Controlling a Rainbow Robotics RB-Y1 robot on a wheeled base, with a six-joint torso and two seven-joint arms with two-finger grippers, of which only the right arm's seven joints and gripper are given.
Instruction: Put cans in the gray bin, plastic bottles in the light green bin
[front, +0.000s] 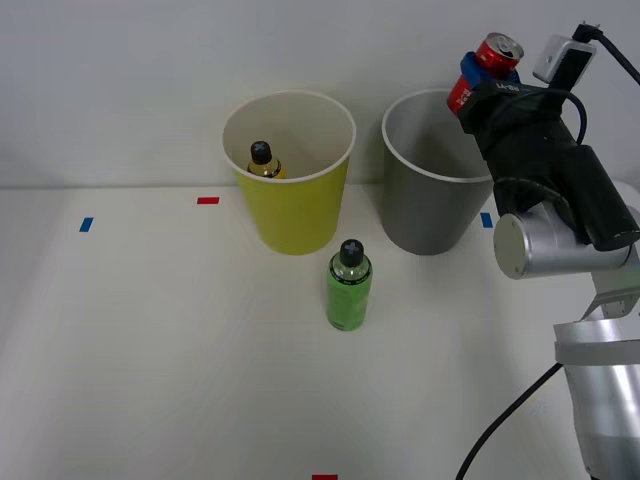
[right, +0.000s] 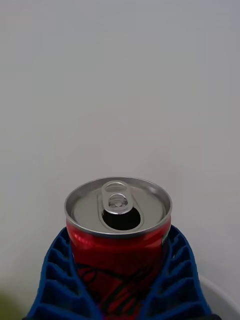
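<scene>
My right gripper (front: 478, 80) is shut on the red can (front: 488, 62), holding it in the air above the right part of the gray bin's white rim (front: 400, 150). The wrist view has the can (right: 119, 235) with its silver opened top squeezed between my blue ribbed fingers (right: 55, 280). Inside the light green bin (front: 295, 215) lies an amber bottle (front: 264, 162) with a black cap. A green plastic bottle (front: 348, 286) with a black cap stands upright on the table in front of the two bins.
The two bins stand side by side at the back of the white table (front: 150, 350). Small blue (front: 86, 225) and red (front: 208, 200) tape marks lie on the tabletop. My arm and a black cable (front: 500, 430) occupy the right side.
</scene>
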